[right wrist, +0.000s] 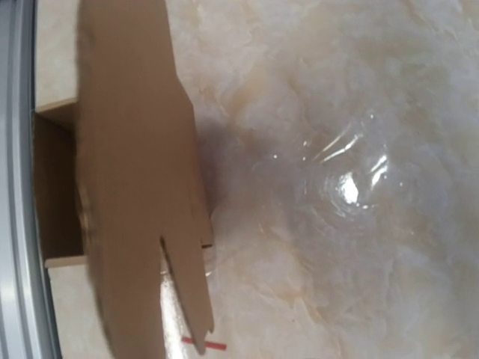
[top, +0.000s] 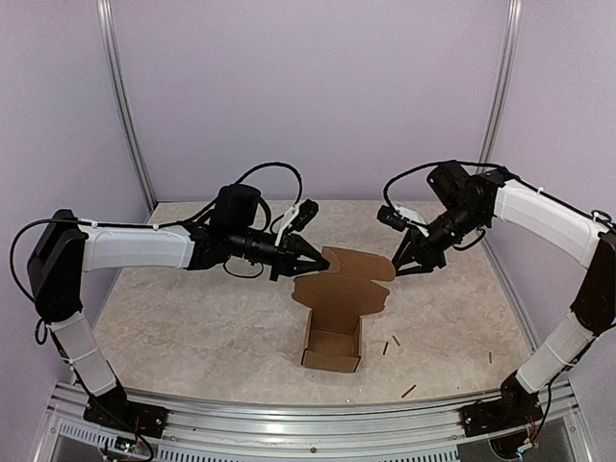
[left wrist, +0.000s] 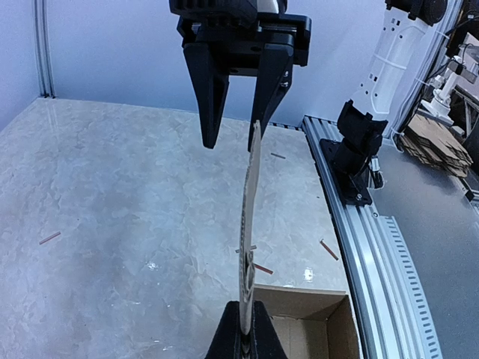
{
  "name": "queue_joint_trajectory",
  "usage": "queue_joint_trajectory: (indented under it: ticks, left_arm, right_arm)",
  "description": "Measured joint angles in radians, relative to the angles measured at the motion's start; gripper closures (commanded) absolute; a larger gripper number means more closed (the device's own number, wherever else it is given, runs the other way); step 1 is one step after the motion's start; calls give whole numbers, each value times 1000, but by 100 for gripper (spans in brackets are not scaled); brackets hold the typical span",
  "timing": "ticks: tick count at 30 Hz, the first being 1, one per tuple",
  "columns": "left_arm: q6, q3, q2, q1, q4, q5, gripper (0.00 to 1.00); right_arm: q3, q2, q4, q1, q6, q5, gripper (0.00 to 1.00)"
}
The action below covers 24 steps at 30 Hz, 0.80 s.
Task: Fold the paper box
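The paper box (top: 332,348) is stood open on the desk (top: 192,327). Its raised lid flap is pinched at one edge by the closed left hand (top: 323,260). The right hand (top: 398,270) is held with jaws parted at the flap's opposite edge.

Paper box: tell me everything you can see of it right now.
The paper box is plain brown cardboard, half folded: an open-topped tray with walls up stands on the table. Its long lid flap, with rounded tabs and a slit, rises from the far wall. The left gripper pinches one side edge of the flap; the right gripper, jaws apart, sits at the opposite edge.
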Motion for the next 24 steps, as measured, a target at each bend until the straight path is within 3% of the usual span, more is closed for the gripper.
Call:
queue_joint_trajectory:
  ticks: [15,24]
  left_arm:
    - [-37,3,25,-10,18,-34,100]
    - [-39,-5,30,-13,27,-36,100]
  right_arm:
    - [56,55,-37,33,80,-22,59]
    - [65,70,-33,6,119,87,53]
